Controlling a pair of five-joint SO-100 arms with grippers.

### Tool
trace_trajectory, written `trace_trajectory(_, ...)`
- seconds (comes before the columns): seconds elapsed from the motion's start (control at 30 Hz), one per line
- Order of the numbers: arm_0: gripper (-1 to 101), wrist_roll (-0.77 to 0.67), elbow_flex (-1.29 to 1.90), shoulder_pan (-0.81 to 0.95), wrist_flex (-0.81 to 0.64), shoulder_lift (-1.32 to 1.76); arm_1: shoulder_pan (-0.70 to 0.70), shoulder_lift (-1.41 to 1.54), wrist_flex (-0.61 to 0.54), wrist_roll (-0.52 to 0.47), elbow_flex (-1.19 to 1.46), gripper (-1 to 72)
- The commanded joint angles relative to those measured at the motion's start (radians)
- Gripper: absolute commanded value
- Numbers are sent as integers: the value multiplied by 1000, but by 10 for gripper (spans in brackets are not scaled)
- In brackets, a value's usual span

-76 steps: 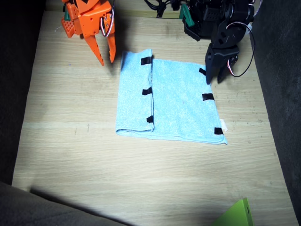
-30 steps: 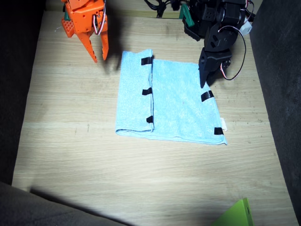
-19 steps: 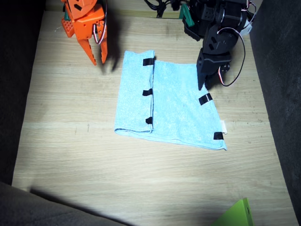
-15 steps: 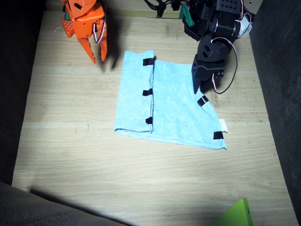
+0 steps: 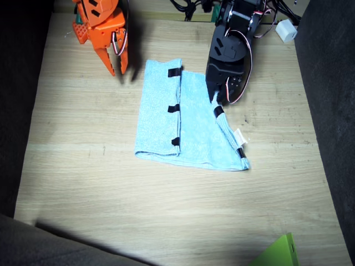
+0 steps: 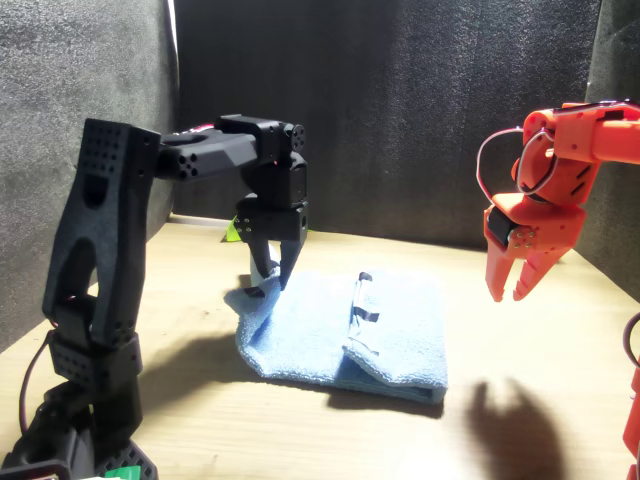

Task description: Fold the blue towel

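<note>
The blue towel [image 5: 158, 127] lies on the wooden table with its one side folded over, three black tape tabs [image 5: 173, 108] lining that folded edge. My left gripper [image 5: 214, 98], the black one, is shut on the towel's opposite edge and holds it lifted and pulled inward, so that side stands up in a ridge with the white tag [image 5: 239, 136] showing. In the front view the left gripper [image 6: 270, 272] pinches the raised corner of the towel [image 6: 330, 330]. My right gripper [image 5: 115, 65], orange, hovers open beside the towel's far corner, holding nothing; the front view shows the right gripper [image 6: 508, 288] well above the table.
A white block [image 5: 287, 30] and cables lie at the table's far edge behind the left arm. A green object [image 5: 280, 252] pokes in at the near edge. Dark foam walls close in the table's sides.
The left gripper has moved inward across the towel, dragging the gripped edge with it, so the flat side now rises into a fold. The right gripper has barely moved.
</note>
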Motion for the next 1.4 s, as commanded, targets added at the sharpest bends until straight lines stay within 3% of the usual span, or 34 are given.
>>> trace_trajectory(0.0,-4,20,-110,-23,63,-9,20,38,6,23,12,136)
trace_trajectory(0.3,-5,31,-469,-103,247,-195,11,32,-9,20,34,136)
trace_trajectory(1.37,17,186,-1023,-357,255,-667,-14,25,-15,21,60,137)
